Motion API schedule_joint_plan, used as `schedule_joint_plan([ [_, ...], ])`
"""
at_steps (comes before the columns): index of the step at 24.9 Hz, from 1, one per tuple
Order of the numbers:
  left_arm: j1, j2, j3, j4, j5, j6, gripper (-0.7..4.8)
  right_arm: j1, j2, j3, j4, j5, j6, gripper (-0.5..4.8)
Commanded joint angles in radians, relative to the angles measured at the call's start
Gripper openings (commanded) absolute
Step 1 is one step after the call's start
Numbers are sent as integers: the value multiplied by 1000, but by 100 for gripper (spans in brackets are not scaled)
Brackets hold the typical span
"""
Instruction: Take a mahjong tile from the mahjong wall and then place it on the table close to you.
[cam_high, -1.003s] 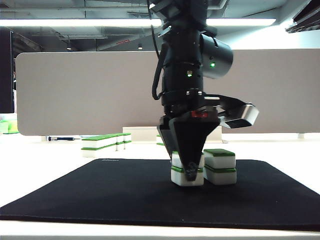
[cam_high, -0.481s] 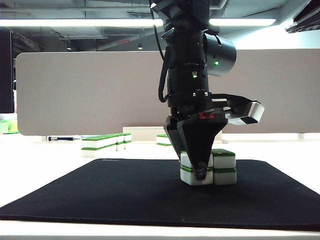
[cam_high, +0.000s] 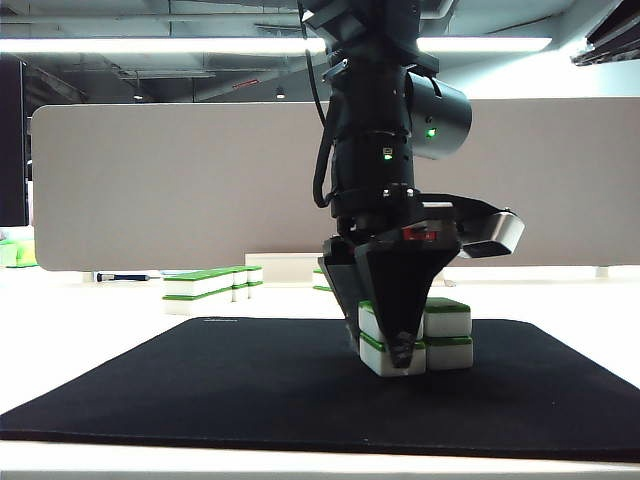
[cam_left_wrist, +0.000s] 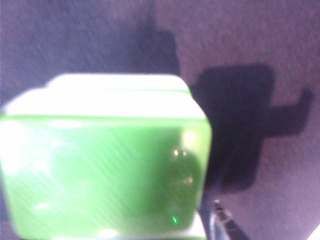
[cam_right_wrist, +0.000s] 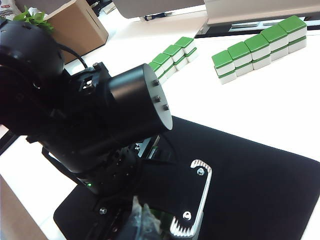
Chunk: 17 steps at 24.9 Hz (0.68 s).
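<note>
My left hand (cam_high: 400, 345) hangs over stacked mahjong tiles (cam_high: 392, 338) on the bench's black mat (cam_high: 200, 385); grip unclear. My right hand stays raised.

On the worktop (cam_high: 80, 300) lies a mat (cam_high: 200, 390), toward the near edge. The left gripper (cam_high: 398, 345) stands over the mat's middle, pointing down, its fingers at a two-high stack of tiles (cam_high: 385, 340). A second two-high stack (cam_high: 447, 333) sits just beside the first, on its right and slightly behind. In the left wrist view the top tile (cam_left_wrist: 105, 175) fills the lower left of the frame, too blurred to tell whether the fingers touch it.

Behind the mat, to the left, a two-high row of tiles (cam_high: 210, 285) rests on the worktop. In the right wrist view the mahjong wall (cam_right_wrist: 172, 59) runs obliquely beyond the mat, with a shorter row (cam_right_wrist: 260, 47) near it. A divider panel (cam_high: 180, 180) stands behind everything.
</note>
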Motion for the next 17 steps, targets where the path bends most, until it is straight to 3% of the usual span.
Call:
schedule_joint_plan([
  [1,-3,-4,5,-75,-18,-15,374,0,-2,5,12,-2,1,-1],
  [6,-2,-8,83,-151,-87,-28,383,0,-2,5,12,-2,1,-1],
  [11,5,-43,105,-151,-218,-37,381,0,-3,5,-16,-2,1,-1],
  [17,47,-101,108,-150,-224,-63,362,0,-3,5,-121,-2,1,-1],
])
